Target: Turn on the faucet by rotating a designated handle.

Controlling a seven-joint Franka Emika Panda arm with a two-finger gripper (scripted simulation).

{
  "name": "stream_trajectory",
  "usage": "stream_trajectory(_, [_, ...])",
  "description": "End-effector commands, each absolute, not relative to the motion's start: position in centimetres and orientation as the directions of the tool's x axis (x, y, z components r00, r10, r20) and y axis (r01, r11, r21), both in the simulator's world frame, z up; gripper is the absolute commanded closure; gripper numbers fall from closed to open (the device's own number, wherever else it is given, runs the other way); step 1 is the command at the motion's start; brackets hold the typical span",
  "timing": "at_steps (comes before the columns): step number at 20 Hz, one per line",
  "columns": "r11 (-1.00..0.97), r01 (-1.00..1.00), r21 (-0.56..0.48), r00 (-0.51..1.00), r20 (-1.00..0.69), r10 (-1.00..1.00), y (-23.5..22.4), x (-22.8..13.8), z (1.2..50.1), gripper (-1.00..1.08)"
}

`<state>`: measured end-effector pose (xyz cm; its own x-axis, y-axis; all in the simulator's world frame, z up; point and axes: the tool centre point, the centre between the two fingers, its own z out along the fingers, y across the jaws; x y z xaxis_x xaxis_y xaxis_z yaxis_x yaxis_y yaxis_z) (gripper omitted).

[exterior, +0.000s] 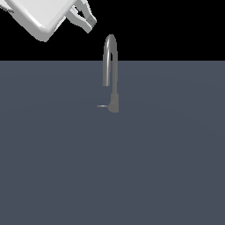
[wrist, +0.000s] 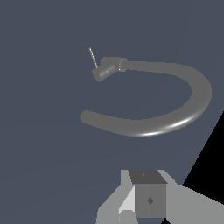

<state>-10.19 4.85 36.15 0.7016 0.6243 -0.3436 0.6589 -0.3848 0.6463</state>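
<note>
Grey floor holds faucet (exterior: 110,66), handle (exterior: 102,106) well below hand (exterior: 90,20).

You had one faucet (exterior: 110,72) on the floor (exterior: 110,167), and it was the only fixture there. It carried one arched spout and one short cylindrical base. One handle (exterior: 103,106) jutted from that base; the wrist view (wrist: 92,57) showed no second lever. You had one robot arm in the scene, with one gripper (exterior: 89,19) at its end. Two fingers counted on it in the exterior view. One flat grey floor surface lay under everything.
</note>
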Motion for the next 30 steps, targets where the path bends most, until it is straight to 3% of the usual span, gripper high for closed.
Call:
stream_trajectory(1, [-0.320,0.680,0.660,0.668,-0.377,0.642,5.3,-9.5,35.2,1.08])
stream_trajectory(15, [0.011,0.732,0.681,0.496,-0.544,0.677,6.9,-6.7,30.0,1.08])
stream_trajectory(30, [0.337,0.701,0.629,0.329,-0.704,0.630,7.8,-4.2,24.6,1.08])
